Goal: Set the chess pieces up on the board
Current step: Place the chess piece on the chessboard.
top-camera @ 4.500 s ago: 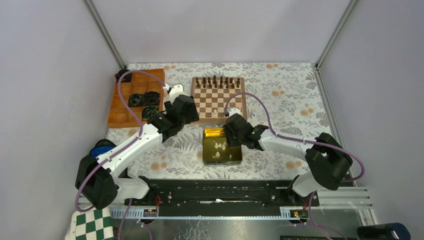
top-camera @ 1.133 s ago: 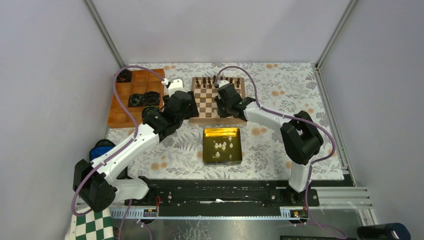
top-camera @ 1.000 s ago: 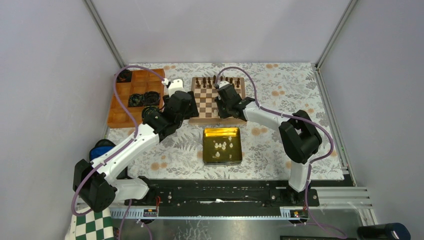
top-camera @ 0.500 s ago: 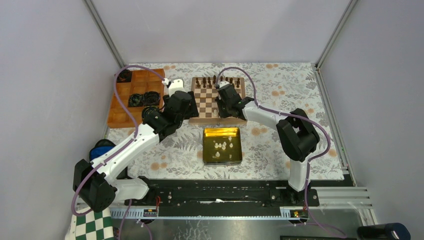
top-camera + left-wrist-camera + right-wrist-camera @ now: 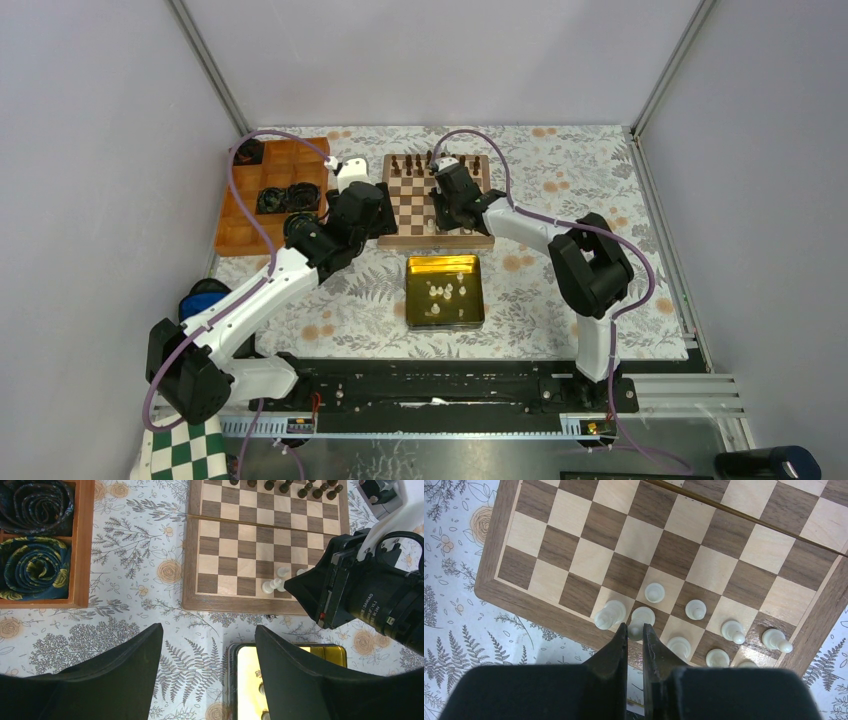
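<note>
Floral-clothed table (image 5: 585,190), grey walls (image 5: 100,150). Only the right wrist view shows the narrow right fingers (image 5: 619,647) pinching a cream piece (image 5: 643,615) at the board (image 5: 574,560); left fingers (image 5: 125,665) gape wide.

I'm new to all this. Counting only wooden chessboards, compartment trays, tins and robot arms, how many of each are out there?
Wooden chessboard: 1
Orange compartment tray: 1
Yellow tin: 1
Robot arms: 2, the left arm and the right arm
Total: 5
</note>
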You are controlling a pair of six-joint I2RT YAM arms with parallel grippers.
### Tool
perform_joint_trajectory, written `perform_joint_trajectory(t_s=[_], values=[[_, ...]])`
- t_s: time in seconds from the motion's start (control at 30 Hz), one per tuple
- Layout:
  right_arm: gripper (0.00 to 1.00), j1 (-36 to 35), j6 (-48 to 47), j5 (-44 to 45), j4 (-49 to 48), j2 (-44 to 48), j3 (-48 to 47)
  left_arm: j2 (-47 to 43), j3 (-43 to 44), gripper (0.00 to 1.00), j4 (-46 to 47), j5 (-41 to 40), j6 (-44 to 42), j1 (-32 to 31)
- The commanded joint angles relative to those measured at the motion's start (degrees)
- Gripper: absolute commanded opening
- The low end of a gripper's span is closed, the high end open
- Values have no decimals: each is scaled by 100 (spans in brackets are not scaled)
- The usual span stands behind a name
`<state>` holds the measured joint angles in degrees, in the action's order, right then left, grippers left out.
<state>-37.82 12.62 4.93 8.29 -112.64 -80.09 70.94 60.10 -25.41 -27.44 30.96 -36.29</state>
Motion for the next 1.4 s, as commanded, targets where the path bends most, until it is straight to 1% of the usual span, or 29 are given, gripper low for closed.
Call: perform_joint_trajectory(t_s=[0.0, 0.8, 1.37], values=[[0, 72, -75, -36, 40, -9, -196, -66, 19, 75, 261, -78, -117, 26], [0, 73, 3, -139, 189, 130, -50, -205, -64, 75, 241, -61, -57, 28], [0, 73, 3, -220, 315, 297, 50, -130, 1, 75, 244, 5, 40, 26]])
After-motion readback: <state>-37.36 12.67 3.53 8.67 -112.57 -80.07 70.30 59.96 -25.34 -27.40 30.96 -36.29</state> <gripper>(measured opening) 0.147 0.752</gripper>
